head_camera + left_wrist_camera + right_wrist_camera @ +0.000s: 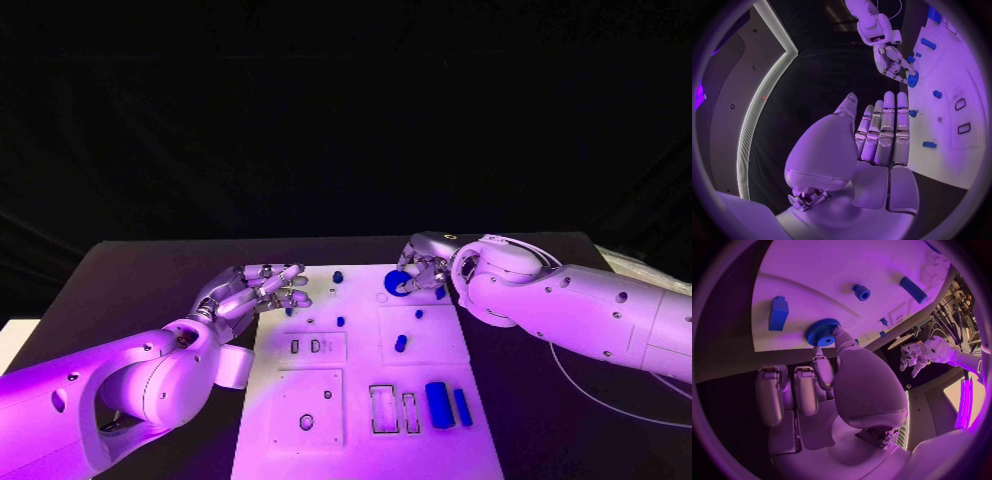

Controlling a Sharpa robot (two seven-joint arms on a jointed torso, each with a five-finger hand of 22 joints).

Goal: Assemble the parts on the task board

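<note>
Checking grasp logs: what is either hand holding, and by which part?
Right hand pinches the blue gear at its toothed rim; left hand holds nothing.

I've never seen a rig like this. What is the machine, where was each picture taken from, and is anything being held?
It is a robot with two white arms ending in silver hands, working at a black table. The square picture looks down from its head; the two round ones come from cameras at each wrist, behind that hand. On the table lies a white task board with small blue parts, among them a long bar near the robot. The right hand pinches a round blue gear at the board's far end. The left hand hovers at the board's left edge, fingers apart, holding nothing.
</note>
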